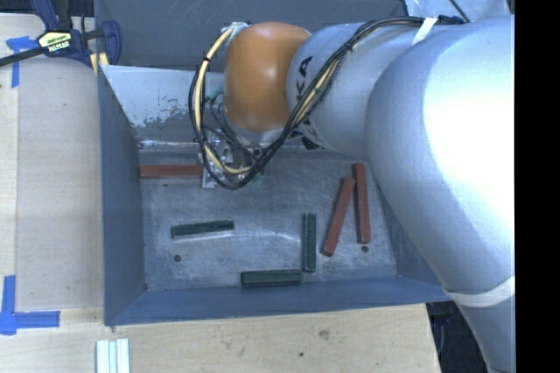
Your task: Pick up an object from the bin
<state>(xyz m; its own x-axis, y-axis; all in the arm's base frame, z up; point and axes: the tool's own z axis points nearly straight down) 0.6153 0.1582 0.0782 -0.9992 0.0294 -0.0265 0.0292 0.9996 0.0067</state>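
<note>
Lying along the far wall of the bin (pixel 121 214), a red-brown stick (pixel 171 172) ends at the gripper (pixel 219 170), its opening hidden.

3 dark green sticks (pixel 202 228) lying flat, lower middle, 2 red-brown sticks (pixel 337 217) side by side, right

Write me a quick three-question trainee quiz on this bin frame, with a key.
1. Count the dark green items on the floor of the bin.
2. True or false: a reddish-brown stick lies just beside the gripper, to its left in the view.
3. Where does the pair of reddish-brown sticks lie? A: near the bin's right wall. B: in the far-left corner. C: outside the bin.

Key
1: three dark green sticks
2: true
3: A
</note>
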